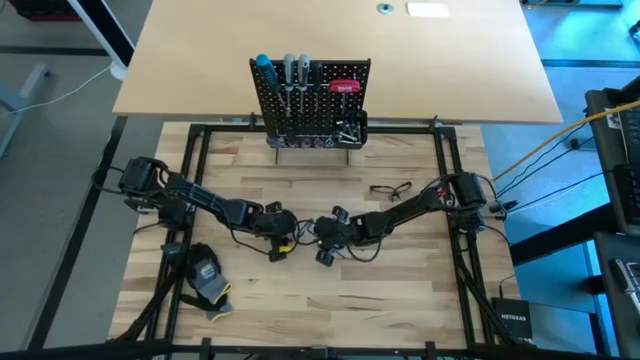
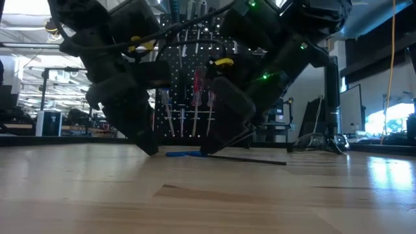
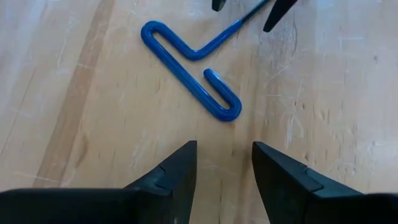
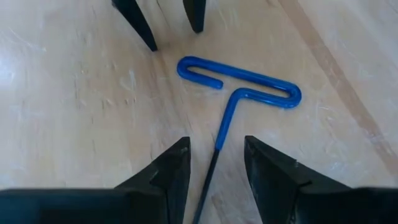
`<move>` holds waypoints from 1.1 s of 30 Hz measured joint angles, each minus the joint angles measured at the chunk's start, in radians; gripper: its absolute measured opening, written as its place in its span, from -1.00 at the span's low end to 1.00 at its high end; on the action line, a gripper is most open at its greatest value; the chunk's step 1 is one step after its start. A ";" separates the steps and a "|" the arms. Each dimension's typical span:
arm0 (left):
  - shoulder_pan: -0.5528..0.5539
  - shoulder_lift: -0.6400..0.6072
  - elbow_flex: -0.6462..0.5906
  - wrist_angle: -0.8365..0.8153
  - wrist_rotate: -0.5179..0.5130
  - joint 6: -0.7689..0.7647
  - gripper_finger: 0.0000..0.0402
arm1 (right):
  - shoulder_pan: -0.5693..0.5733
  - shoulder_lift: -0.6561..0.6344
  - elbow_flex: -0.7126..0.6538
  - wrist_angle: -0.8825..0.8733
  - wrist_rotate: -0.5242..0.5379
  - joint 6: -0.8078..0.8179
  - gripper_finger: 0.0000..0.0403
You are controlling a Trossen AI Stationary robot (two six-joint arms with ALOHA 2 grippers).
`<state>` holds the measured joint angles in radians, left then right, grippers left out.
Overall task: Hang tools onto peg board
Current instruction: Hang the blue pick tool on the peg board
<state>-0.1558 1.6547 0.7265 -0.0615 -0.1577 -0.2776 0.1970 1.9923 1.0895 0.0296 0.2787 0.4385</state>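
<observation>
L gripper [image 3: 224, 163] sits low over the desk [image 1: 400, 300], fingers [image 3: 171, 174] apart & holding nothing; the T-key [image 3: 189, 68] lies flat just ahead of their tips, blue loop handle nearest them. T-key [image 4: 239, 87] is between both grippers, on bare wood, well in front of the peg board [image 1: 310, 100]. R gripper [image 4: 214, 165] faces L from the key's other side, fingers parted w/ the dark shaft running between the tips, not clamped. Other tools [image 1: 290, 75] hang on the board.
</observation>
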 joint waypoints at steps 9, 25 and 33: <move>0.007 0.000 0.000 0.005 -0.002 0.002 -0.29 | -0.001 0.000 -0.007 0.006 -0.050 0.002 -0.25; 0.026 0.112 0.003 0.168 0.033 0.155 -0.29 | 0.008 0.090 -0.003 0.097 0.072 0.001 -0.28; 0.027 0.116 0.003 0.170 0.057 0.151 -0.29 | 0.008 0.142 0.002 0.119 0.084 0.002 -0.77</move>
<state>-0.1291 1.7709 0.7292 0.1082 -0.1012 -0.1263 0.2047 2.1346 1.0912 0.1488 0.3629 0.4403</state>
